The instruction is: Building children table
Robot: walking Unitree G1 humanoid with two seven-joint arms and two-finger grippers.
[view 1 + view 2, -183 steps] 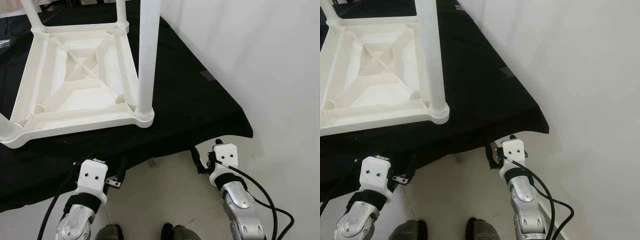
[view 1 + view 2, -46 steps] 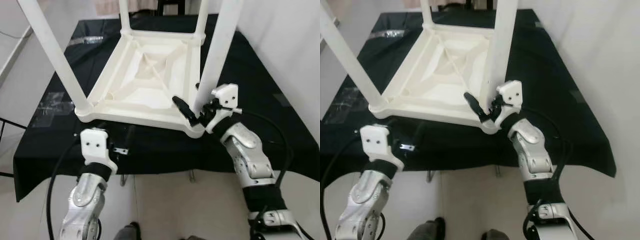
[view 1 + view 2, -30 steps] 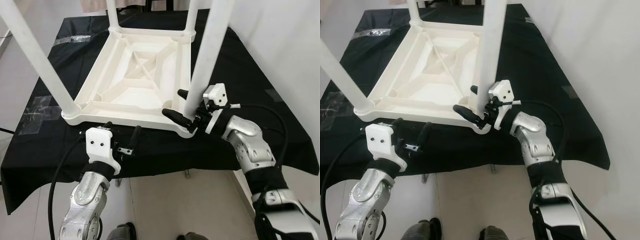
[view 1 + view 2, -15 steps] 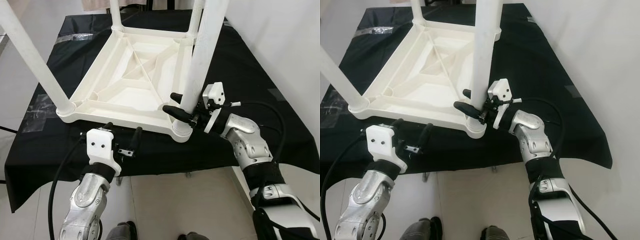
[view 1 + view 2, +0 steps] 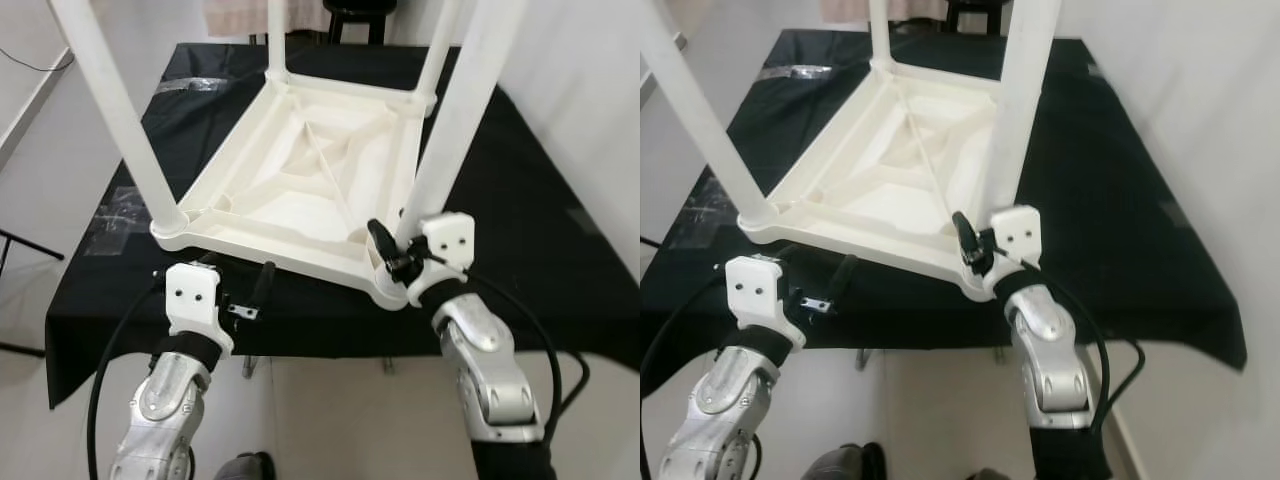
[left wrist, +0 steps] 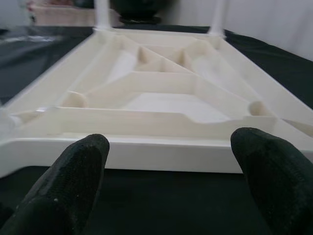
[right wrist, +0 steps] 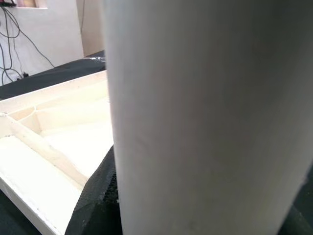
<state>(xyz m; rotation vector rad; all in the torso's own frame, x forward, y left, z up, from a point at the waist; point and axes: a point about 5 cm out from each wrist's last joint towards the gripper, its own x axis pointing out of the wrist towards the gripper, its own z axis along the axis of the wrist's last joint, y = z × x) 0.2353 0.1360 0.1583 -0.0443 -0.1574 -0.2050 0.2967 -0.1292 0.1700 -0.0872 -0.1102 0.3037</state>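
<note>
A white plastic children's table point(image 5: 262, 245) lies upside down on a black-clothed table point(image 5: 530, 240), with its legs pointing up. My right gripper point(image 5: 398, 257) is at the base of the near right leg point(image 5: 455, 130), shut on it; one black finger point(image 5: 379, 238) shows on the leg's left side. In the right wrist view the leg point(image 7: 205, 112) sits tight between the fingers point(image 7: 95, 200). My left gripper point(image 5: 236, 280) hovers open in front of the tabletop's near rim point(image 6: 146, 149), its fingertips point(image 6: 73, 171) wide apart and holding nothing. The near left leg point(image 5: 115, 110) stands in its corner socket.
A white wall point(image 5: 590, 90) runs close along the right side. The black cloth's front edge point(image 5: 330, 345) hangs just ahead of my arms, with pale floor point(image 5: 340, 420) below. Tape strips point(image 5: 115, 212) lie on the cloth at the left. A dark stool point(image 5: 365, 10) stands behind.
The whole view has shifted. My right forearm has swung in from the right to straight behind the near right leg, its gripper coming up to that leg's base. The left gripper has risen a little.
</note>
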